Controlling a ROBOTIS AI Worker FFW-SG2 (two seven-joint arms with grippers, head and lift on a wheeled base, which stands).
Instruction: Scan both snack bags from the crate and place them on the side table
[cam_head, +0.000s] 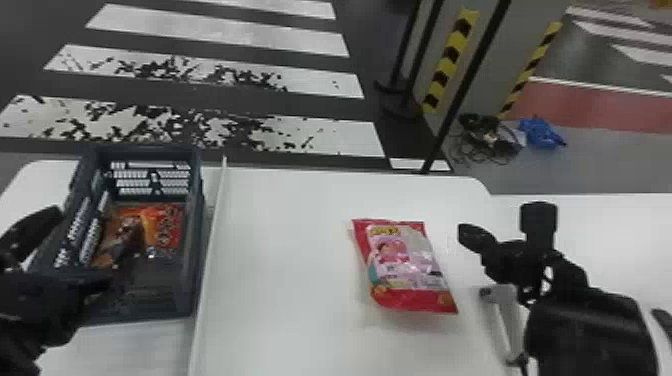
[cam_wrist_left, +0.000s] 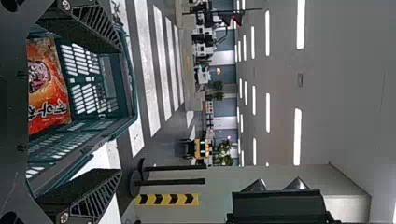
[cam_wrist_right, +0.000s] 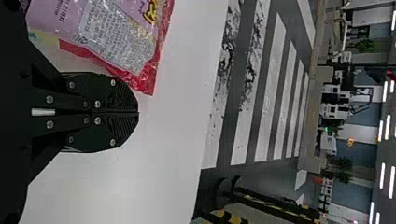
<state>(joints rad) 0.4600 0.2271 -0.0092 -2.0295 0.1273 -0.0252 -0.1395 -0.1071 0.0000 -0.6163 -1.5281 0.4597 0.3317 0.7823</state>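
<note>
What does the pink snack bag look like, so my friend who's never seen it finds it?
Find the white table, with the dark crate at its left. Right of the crate, beyond the thin white strip, a snack bag lies on the table. It has red ends and a pink middle, unlike the orange bag inside the crate.

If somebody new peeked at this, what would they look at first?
Probably the shiny red and pink bag, lying on the white table. Next, the orange bag inside the dark crate at the left, with the left tool open near it. Big white stripes on the floor beyond the table stand out too.
</note>
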